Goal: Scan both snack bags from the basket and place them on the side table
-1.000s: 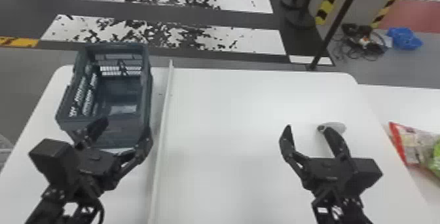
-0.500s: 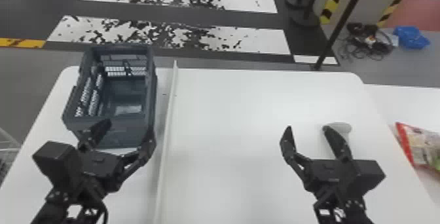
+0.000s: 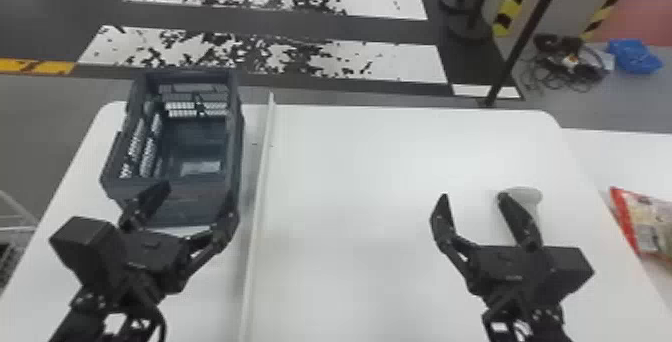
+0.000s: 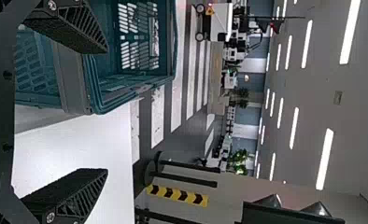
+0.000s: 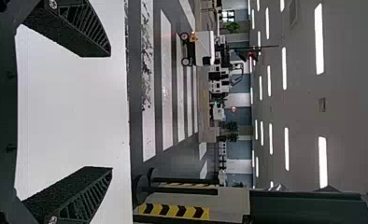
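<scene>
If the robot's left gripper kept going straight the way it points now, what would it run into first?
Probably the near side of the basket, just ahead of the left gripper. How high the gripper sits against the rim is unclear, so it might pass over instead.

Black arms [image 3: 525,311], boxy housings [image 3: 82,243], black tools [image 3: 473,195] with ribbed, wedge-shaped fingers [image 4: 72,28], round silvery screws [image 4: 51,217], apparently dark looping cables [image 3: 161,318]

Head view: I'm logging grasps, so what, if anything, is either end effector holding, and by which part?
Nothing is held: the left end effector is open near the basket, and the right end effector is open above the white table.
</scene>
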{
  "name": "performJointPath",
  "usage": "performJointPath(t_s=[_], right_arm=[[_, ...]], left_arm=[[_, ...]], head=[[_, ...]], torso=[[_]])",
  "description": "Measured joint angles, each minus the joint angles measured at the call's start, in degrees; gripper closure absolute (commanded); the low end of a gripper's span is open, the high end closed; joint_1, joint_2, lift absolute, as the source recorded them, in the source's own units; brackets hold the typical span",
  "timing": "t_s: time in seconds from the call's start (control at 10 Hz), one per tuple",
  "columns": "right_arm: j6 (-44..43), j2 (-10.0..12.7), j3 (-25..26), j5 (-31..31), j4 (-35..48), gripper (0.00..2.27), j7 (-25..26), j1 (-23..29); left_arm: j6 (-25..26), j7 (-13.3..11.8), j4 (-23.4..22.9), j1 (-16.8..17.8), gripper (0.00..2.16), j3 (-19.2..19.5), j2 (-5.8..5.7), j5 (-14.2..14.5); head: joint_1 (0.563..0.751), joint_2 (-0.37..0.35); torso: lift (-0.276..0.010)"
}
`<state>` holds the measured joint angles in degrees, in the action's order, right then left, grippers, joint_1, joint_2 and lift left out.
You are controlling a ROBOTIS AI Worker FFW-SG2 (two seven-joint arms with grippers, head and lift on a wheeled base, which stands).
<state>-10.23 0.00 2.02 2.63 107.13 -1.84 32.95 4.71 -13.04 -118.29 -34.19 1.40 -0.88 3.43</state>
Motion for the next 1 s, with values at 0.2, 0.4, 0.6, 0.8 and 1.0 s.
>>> performJointPath(t_s=[0.2,0.4,0.6,0.8,1.0], right_arm=[[0.0,0.0,-0.1,-0.1,0.0,0.06,0.0,0.0],[0.0,0.0,-0.2,-0.1,0.0,0.06,0.0,0.0],[0.0,0.0,-0.3,-0.1,-0.1,0.06,0.0,0.0],[0.0,0.0,-0.3,-0.1,-0.1,0.06,0.0,0.0],[0.0,0.0,-0.3,-0.1,-0.1,0.06,0.0,0.0]], left_arm=[[0.0,0.0,0.1,0.0,0.09,0.1,0.0,0.0],[0.0,0.0,0.3,0.0,0.09,0.2,0.0,0.1],[0.0,-0.1,0.4,0.0,0.09,0.2,0.0,0.1],[0.0,0.0,0.5,0.0,0.09,0.3,-0.05,0.2],[0.0,0.0,0.5,0.1,0.09,0.3,-0.09,0.2]], head=[[0.695,-0.068],[0.695,-0.065],[0.695,-0.065],[0.695,-0.063],[0.695,-0.063]], torso=[[-0.075],[-0.075],[-0.075],[-0.075],[-0.075]])
